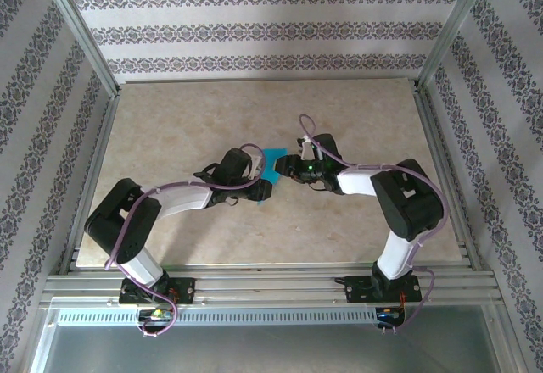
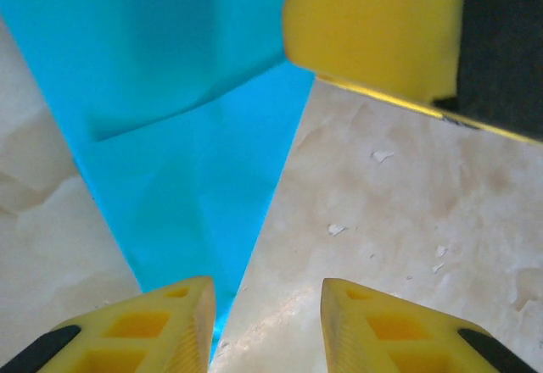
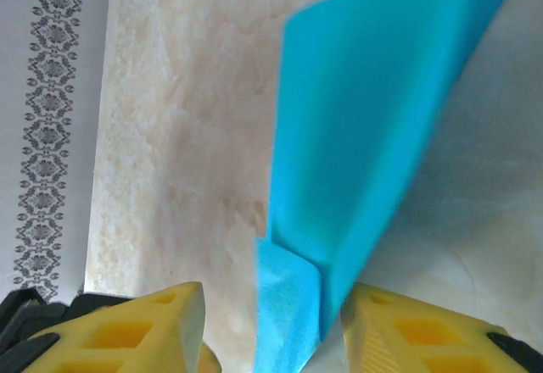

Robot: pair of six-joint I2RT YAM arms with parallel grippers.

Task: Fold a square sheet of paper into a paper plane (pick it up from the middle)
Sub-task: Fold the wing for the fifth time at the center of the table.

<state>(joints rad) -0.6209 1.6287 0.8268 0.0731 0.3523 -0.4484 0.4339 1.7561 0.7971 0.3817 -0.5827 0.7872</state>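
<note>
The teal-blue sheet of paper (image 1: pixel 273 163) is folded into a narrow dart, a paper plane shape with one sharp tip. It sits mid-table between both grippers. In the left wrist view the paper (image 2: pixel 187 136) tapers down to its tip beside my left-hand finger (image 2: pixel 170 322). My left gripper (image 2: pixel 267 292) is open, with bare table in the gap. A yellow finger of the right gripper (image 2: pixel 373 34) hangs over the paper's right edge. In the right wrist view the paper (image 3: pixel 365 136) stands up between the fingers, leaning on the right-hand finger (image 3: pixel 407 331). My right gripper (image 3: pixel 271 297) is open.
The beige marbled tabletop (image 1: pixel 170 127) is ringed by aluminium rails (image 1: pixel 254 284) and corner posts, with patterned walls behind. Small white flecks (image 2: pixel 382 156) lie on the table. Both forearms (image 1: pixel 182 197) angle inward, meeting at the centre.
</note>
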